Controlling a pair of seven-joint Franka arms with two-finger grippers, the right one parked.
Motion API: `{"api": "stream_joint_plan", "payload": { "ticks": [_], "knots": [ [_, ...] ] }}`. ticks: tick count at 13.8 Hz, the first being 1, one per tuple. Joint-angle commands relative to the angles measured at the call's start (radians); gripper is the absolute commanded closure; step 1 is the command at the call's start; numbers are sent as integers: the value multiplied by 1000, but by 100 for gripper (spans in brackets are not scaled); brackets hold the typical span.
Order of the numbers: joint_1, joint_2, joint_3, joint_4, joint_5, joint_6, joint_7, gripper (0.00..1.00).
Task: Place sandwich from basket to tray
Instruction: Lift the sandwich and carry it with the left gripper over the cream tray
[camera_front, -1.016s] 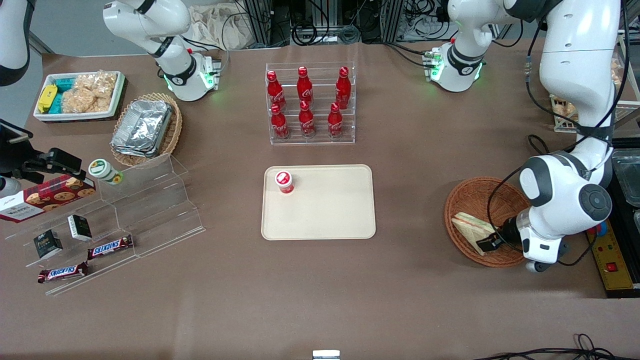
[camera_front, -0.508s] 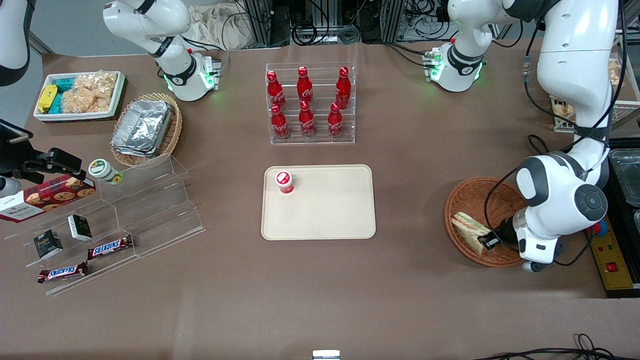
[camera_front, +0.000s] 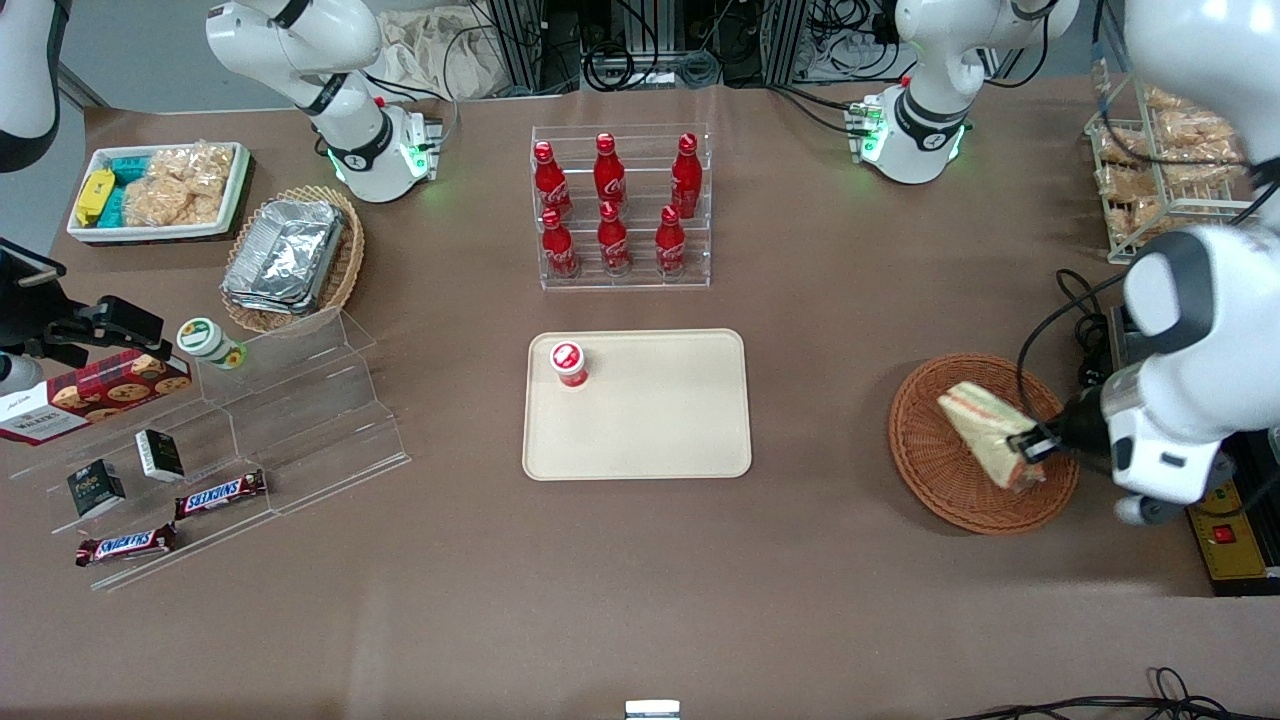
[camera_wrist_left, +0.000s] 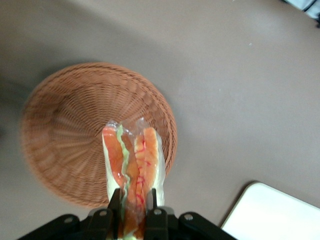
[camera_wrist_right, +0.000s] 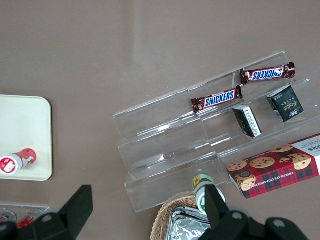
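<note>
The sandwich, a pale bread wedge with orange-red and green layers, hangs lifted above the round brown wicker basket. My left gripper is shut on the sandwich, its black fingers pressing both bread faces. The basket shows underneath, with nothing else in it. The cream-beige tray lies flat at the table's middle, toward the parked arm's end from the basket; one corner of the tray shows in the left wrist view.
A red-capped cup stands on the tray. A clear rack of red bottles stands farther from the front camera than the tray. A stepped acrylic shelf with snack bars lies toward the parked arm's end. A wire snack rack stands near the working arm.
My left gripper has risen with the sandwich, lifting it off the basket floor and shifting it toward the working arm's end. The arm's upper links swung upward.
</note>
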Motion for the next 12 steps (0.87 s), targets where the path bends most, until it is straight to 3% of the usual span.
{"api": "stream_joint_plan", "payload": {
  "ticks": [1,7,12],
  "knots": [
    [-5,-53,-44,115,59,-187,-11,78],
    [-5,-223,-201,220,125,-474,-36,79],
    [-5,-268,-488,219,125,-518,-337,80]
  ]
}}
